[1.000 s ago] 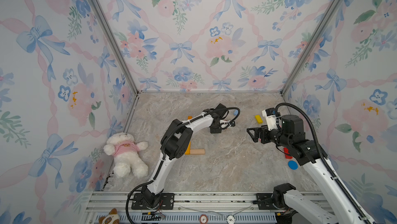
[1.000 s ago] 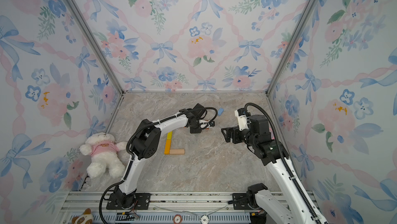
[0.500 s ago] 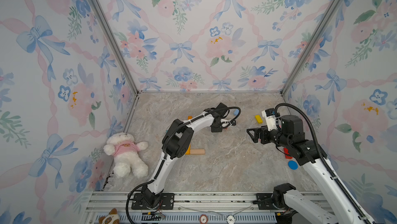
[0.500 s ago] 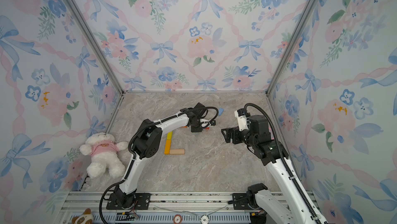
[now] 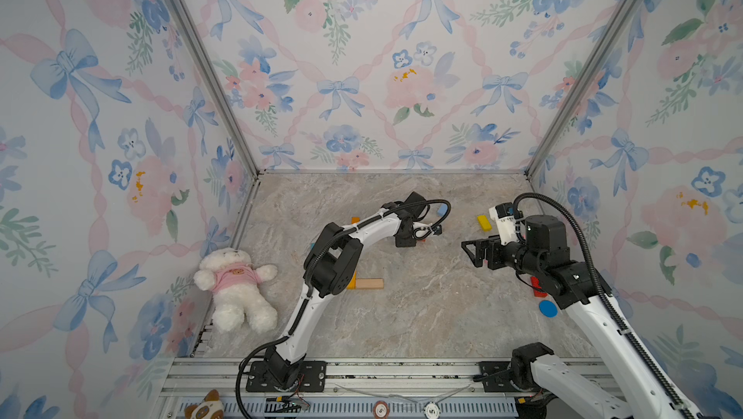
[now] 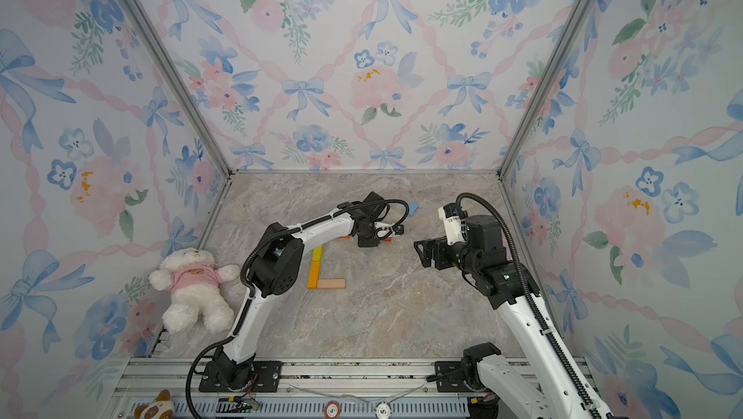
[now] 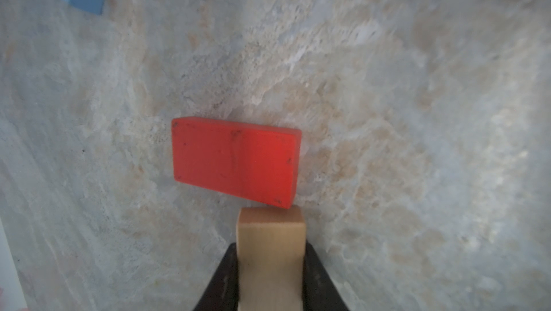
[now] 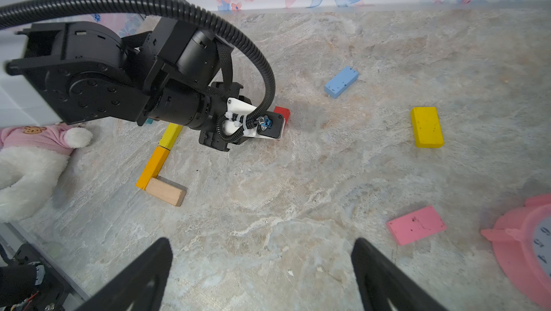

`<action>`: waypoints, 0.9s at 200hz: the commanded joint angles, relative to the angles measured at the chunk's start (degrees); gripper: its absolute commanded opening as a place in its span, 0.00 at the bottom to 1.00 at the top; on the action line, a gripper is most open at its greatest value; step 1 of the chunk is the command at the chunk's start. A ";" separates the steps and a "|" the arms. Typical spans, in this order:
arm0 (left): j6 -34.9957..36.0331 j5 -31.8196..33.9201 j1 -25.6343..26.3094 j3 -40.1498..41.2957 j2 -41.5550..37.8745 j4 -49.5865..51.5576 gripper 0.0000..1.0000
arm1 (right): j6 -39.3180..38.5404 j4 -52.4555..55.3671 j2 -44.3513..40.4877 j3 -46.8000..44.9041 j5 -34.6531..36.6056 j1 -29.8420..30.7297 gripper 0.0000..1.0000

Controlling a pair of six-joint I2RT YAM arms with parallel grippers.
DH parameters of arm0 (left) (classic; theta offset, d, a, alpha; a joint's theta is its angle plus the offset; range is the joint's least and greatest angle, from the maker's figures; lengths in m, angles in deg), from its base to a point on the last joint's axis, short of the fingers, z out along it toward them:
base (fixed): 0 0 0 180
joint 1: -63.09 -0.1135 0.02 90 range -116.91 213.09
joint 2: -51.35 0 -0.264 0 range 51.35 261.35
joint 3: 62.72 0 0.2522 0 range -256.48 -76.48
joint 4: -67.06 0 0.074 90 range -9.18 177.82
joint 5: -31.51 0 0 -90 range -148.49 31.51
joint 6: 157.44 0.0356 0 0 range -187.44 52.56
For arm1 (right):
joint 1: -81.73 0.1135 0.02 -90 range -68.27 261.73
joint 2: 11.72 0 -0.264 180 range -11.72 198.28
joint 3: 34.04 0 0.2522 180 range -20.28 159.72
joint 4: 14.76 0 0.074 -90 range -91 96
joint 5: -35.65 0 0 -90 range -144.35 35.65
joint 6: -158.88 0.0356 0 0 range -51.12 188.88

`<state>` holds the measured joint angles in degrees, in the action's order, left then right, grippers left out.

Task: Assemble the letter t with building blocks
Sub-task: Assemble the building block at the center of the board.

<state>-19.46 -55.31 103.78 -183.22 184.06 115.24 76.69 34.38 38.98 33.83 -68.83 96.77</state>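
My left gripper point(image 7: 271, 264) is shut on a bare wood block point(image 7: 271, 244), its black jaws pressed against both sides. The block's end meets the long side of a red block point(image 7: 235, 161) lying flat on the marble floor. In both top views the left gripper point(image 5: 408, 238) point(image 6: 368, 241) points down at mid-table. Nearer the front, a yellow block point(image 6: 317, 253) and an orange block point(image 6: 313, 275) lie end to end, with another wood block point(image 6: 331, 284) at a right angle. My right gripper point(image 8: 262, 252) point(image 5: 472, 252) hovers open and empty to the right.
Loose blocks lie around: light blue point(image 8: 341, 81), yellow point(image 8: 427, 127), pink point(image 8: 416, 224), and a red one point(image 5: 534, 286) under the right arm. A pink alarm clock point(image 8: 524, 244) and blue disc point(image 5: 547, 308) sit right. A teddy bear point(image 5: 237, 288) lies left.
The left gripper has shifted only slightly beside the red block, still holding the wood block. The right arm has not moved.
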 commanded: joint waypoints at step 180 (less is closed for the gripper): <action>0.97 -3.12 -0.26 -0.66 2.50 1.19 0.33 | -0.70 0.13 -0.43 -1.43 0.77 -0.37 0.96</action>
<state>-19.46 -56.36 103.60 -184.07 184.60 115.11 76.52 34.40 39.00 33.11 -68.81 96.77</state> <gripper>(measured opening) 0.334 0.963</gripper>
